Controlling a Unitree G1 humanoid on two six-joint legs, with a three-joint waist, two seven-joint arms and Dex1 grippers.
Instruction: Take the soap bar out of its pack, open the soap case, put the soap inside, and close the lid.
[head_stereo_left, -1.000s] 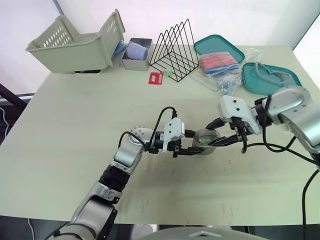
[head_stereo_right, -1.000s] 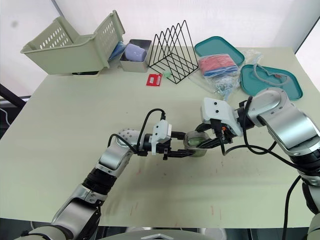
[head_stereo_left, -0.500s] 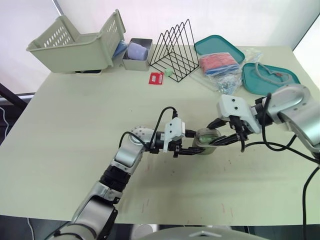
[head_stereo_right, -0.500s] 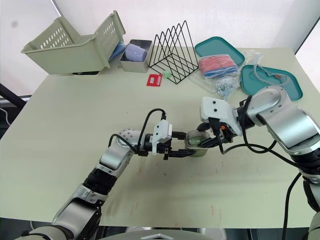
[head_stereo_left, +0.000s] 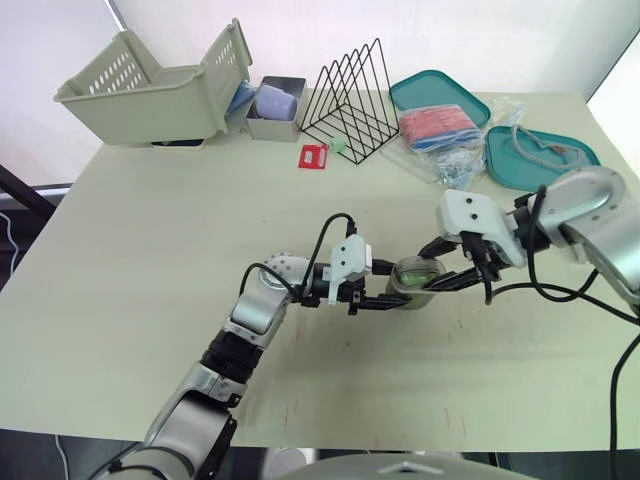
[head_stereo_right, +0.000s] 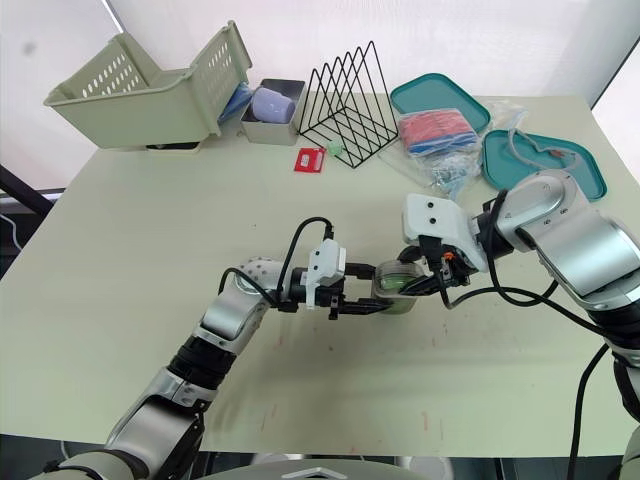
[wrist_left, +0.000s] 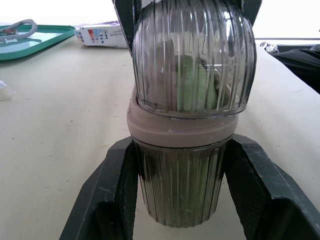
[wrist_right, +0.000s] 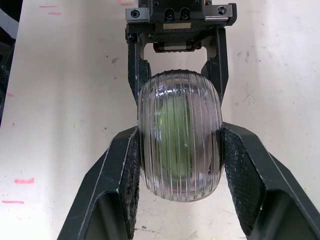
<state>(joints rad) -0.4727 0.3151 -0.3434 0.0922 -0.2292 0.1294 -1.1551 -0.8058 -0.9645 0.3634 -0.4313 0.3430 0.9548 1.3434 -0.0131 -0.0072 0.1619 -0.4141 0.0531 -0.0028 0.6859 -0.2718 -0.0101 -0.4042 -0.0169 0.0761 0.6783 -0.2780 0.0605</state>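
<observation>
Wire rack and teal tray at tabletop far edge, close together. Ribbed clear soap case, lid on, green soap inside. Left pincer clamps base; right pincer clamps lid.

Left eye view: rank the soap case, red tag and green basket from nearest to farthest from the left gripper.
1. soap case, held in the left gripper jaws, mid-scene.
2. red tag, farther back, near centre.
3. green basket, far back left corner.
</observation>
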